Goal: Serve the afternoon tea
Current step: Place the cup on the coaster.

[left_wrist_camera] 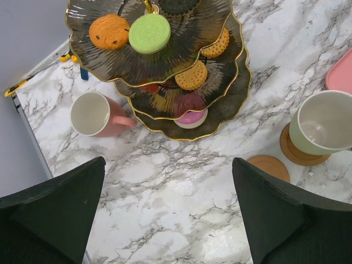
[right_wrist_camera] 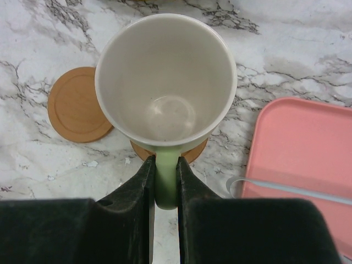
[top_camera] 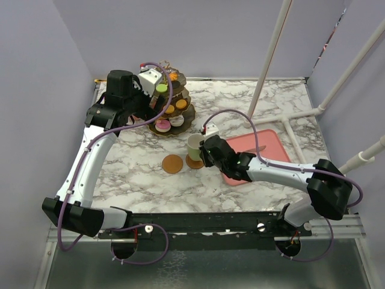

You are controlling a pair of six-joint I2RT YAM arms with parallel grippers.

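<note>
Your right gripper (right_wrist_camera: pixel 165 165) is closed narrow on the handle (right_wrist_camera: pixel 166 187) of the pale-green mug (right_wrist_camera: pixel 165 71), one finger on each flat side. The mug stands upright and empty over one coaster (right_wrist_camera: pixel 195 152). The pictures do not settle whether its base sits fully on it. The second coaster (right_wrist_camera: pixel 77 104) lies bare just beside it.

Treat the mug as stiff, glossy and probably slippery. Held only by the handle, its body hangs forward of your fingers and will want to swing or tip, so keep the wrist level and let go only once the base is flat. If it is ceramic it could chip if set down hard on the marble table (left_wrist_camera: pixel 165 220).

Your left gripper (left_wrist_camera: pixel 168 160) hangs wide open above the table, holding nothing. The pink mug (left_wrist_camera: pixel 93 114) stands upright next to the tiered stand (left_wrist_camera: pixel 220 88), its handle (left_wrist_camera: pixel 122 121) pointing under the stand's lowest rim. That handle is the natural place to pinch, but it is crowded there. The open rim is likely the easier hold.
</note>
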